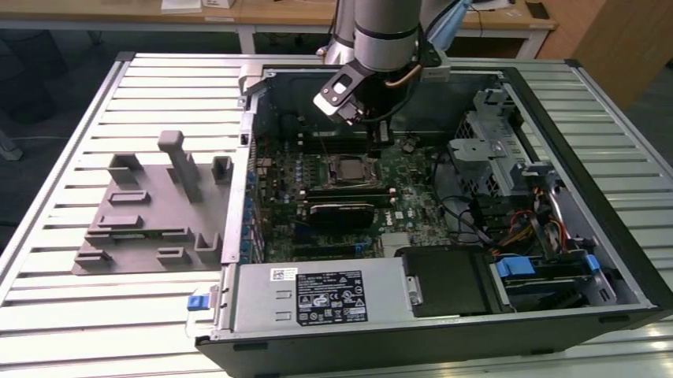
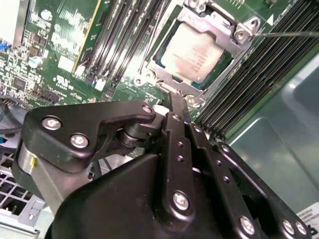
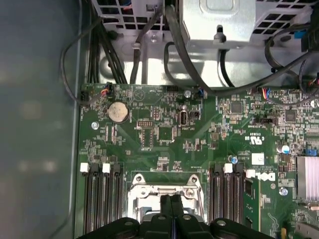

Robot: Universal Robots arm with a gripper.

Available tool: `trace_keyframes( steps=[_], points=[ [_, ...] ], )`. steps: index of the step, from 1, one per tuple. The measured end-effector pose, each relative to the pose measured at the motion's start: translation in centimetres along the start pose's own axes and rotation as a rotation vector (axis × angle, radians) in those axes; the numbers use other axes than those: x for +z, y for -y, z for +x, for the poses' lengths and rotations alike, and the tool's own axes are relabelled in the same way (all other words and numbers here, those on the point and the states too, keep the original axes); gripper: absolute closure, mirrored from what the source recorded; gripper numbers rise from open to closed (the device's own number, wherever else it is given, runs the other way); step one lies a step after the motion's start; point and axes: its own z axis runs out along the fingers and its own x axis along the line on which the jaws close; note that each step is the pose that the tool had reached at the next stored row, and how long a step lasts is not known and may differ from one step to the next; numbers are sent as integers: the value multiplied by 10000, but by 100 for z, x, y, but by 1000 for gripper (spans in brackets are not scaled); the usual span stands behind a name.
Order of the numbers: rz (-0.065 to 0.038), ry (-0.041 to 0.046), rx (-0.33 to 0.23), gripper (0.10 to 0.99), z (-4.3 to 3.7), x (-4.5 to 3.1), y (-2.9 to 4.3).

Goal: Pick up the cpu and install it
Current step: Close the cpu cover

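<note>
**Claw poised over the seated cpu**

Claw (image 2: pixel 172 102) with both fingers (image 3: pixel 168 209) pressed together and nothing between them, seen in both wrist views. Just ahead of the fingertips, the cpu (image 2: pixel 195 52) lies flat in its socket, pale metal top facing up. A silver socket frame (image 2: pixel 240 34) borders the chip on all sides; whether the tips touch this frame cannot be told. Banks of dark memory slots (image 2: pixel 122 35) flank the socket on either side of the claw.

Farther out, the green motherboard (image 3: pixel 164 139) carries a round coin cell (image 3: pixel 118 112), and black cables (image 3: pixel 187 59) run across the metal bay beyond the board's edge.

In the exterior view the arm (image 1: pixel 386 31) reaches down into the open computer case (image 1: pixel 620 260), with the claw hanging above the board just beside the socket. A black finned module (image 1: pixel 339 211) sits on the board past the cpu from the claw, and a silver power supply (image 1: pixel 326 295) lies beyond that.

Outside the case, well apart from the claw toward the exterior view's left, a grey holder tray (image 1: pixel 147 213) rests on the slatted table (image 1: pixel 63 315).
</note>
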Motion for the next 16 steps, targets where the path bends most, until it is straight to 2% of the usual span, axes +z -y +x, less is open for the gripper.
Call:
trace_keyframes(
  steps=[7, 14, 16],
  points=[
    [0, 1, 0, 980, 1, 4, 101],
    [0, 1, 0, 980, 3, 47, 205],
    [1, 2, 0, 980, 3, 52, 216]
  ],
)
